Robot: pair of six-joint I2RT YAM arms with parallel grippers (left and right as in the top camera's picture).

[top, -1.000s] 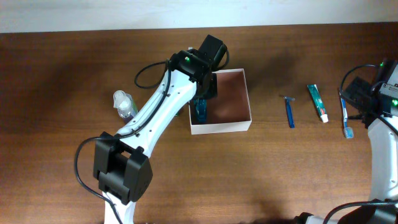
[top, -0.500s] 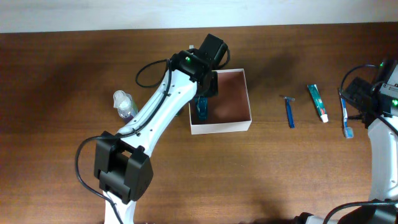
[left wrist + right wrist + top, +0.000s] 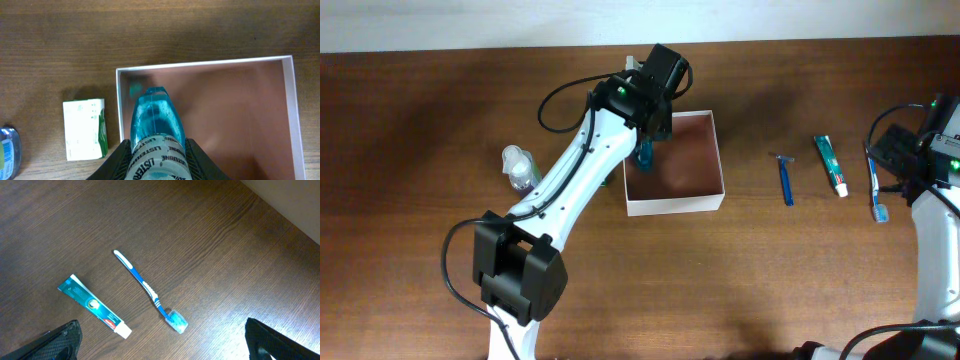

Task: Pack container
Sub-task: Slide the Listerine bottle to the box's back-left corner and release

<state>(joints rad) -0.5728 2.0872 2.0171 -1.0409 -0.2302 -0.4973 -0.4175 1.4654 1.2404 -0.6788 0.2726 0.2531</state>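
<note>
On the brown wooden table (image 3: pixel 420 120), our left gripper (image 3: pixel 158 167) clamped a blue bottle (image 3: pixel 156 120), nose pointing into the container (image 3: pixel 675 206)'s left side. Our right gripper (image 3: pixel 162 340) hung spread and empty, far right.

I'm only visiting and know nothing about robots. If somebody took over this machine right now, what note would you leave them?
Left gripper: shut on the blue mouthwash bottle, held over the left part of the container; not released yet.
Right gripper: open, holding nothing, above the toothbrush and toothpaste tube.
Done: nothing else shows inside the container.
Left to do: release the bottle, then pack the razor, toothpaste tube and toothbrush lying right of the container, and the small clear bottle and green-and-white packet lying left of it.
</note>
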